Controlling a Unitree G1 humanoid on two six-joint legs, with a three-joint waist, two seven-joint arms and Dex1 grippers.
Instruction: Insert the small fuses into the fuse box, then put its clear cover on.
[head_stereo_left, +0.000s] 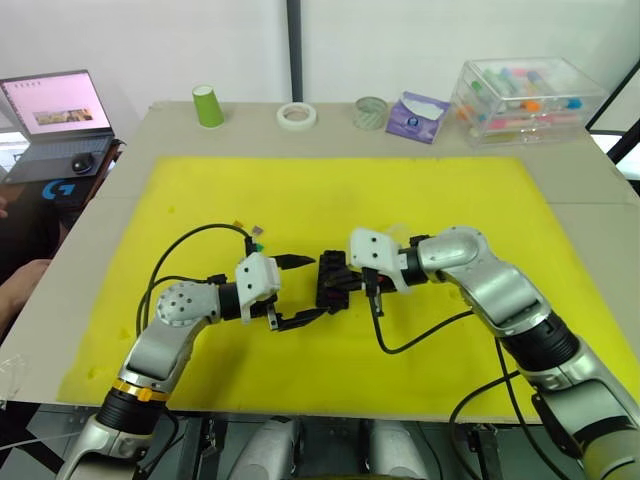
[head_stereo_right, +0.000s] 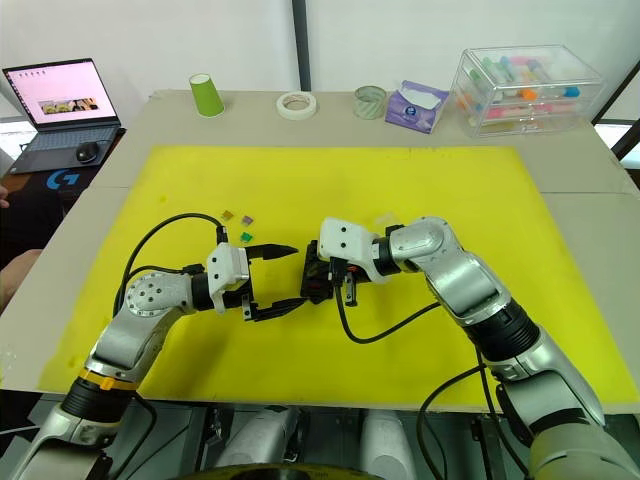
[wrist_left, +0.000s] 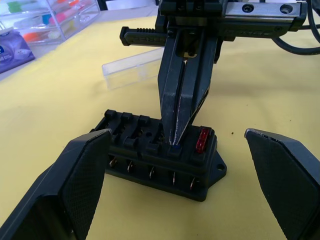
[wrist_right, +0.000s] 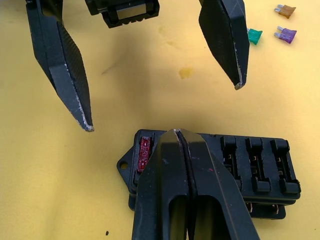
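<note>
Fuse box (head_stereo_left: 331, 283), a small black block, sits mid-way on a yellow mat (head_stereo_left: 450, 190) with one red fuse (wrist_left: 202, 139) already seated in an end slot. The right claw (wrist_left: 176, 140) has its fingers pinched together and pressed tip-down into the neighbouring slot, apparently seating a blue fuse, though that fuse is barely visible; the left claw (head_stereo_left: 297, 292) waits wide open just beside the box, likely ready to steady it. Spare fuses (head_stereo_right: 240, 224) lie near the left arm, the clear cover (wrist_left: 132, 68) lies just beyond the box, and open mat surrounds everything.
</note>
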